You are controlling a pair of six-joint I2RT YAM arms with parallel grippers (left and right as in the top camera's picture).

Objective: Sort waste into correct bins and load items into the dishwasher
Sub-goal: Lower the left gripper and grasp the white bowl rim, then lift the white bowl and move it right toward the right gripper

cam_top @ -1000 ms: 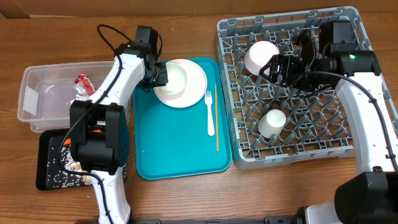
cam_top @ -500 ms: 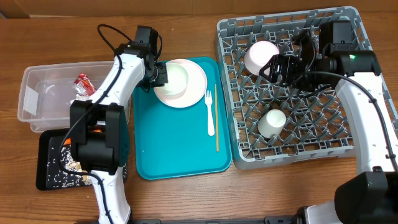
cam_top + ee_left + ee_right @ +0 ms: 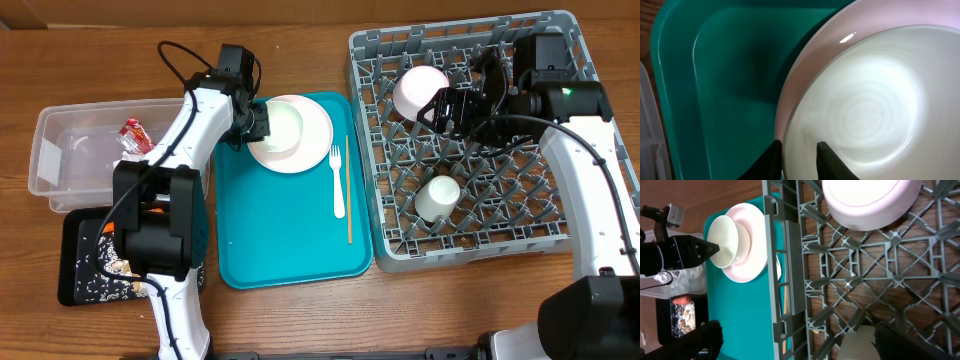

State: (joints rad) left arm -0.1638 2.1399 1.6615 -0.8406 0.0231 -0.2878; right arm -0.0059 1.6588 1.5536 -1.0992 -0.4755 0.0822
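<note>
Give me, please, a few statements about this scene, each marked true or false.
The fingers of the left gripper straddle the rim of the bowl on the plate. True.
The fork lies in the rack. False: it lies on the teal tray.
The right gripper is open above the rack. True.
The cup sits in the clear tub. False: it is in the rack; the tub holds a red wrapper.

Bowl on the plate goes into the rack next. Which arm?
Left. The left gripper pinches the bowl by its rim on the teal tray. The right gripper hangs open over the rack, off the tray.
</note>
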